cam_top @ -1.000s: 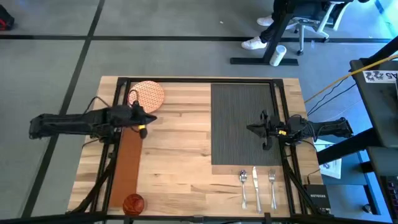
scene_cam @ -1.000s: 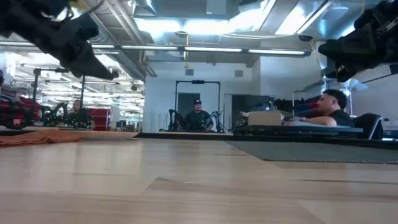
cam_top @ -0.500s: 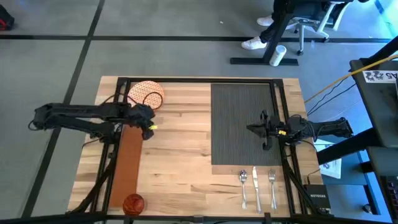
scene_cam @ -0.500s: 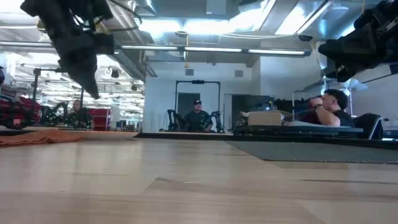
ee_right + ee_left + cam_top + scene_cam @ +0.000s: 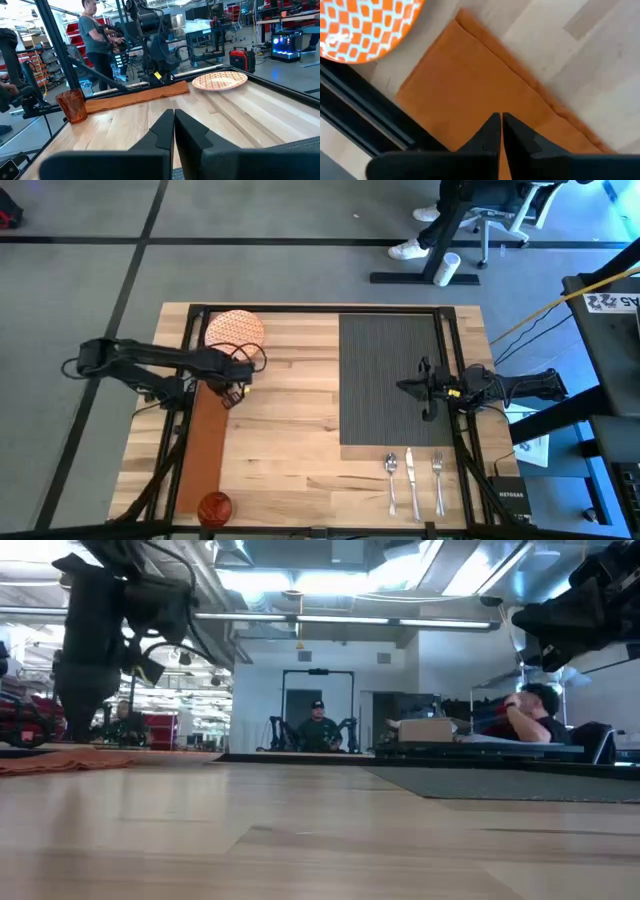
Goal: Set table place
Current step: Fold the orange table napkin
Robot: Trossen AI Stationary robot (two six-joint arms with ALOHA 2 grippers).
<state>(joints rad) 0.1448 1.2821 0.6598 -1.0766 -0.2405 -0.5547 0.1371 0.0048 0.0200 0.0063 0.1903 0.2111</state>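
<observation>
On table [image 5: 290, 430]: one plate [image 5: 235, 330], one napkin [image 5: 205, 445], one cup [image 5: 214, 506].

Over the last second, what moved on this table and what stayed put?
The left pincer swung from pointing across the table beside the plate to pointing down over the top end of the napkin, fingers shut, holding nothing. The right pincer stayed above the placemat, shut. Plate, napkin, cup, spoon, knife and fork have not moved.
</observation>
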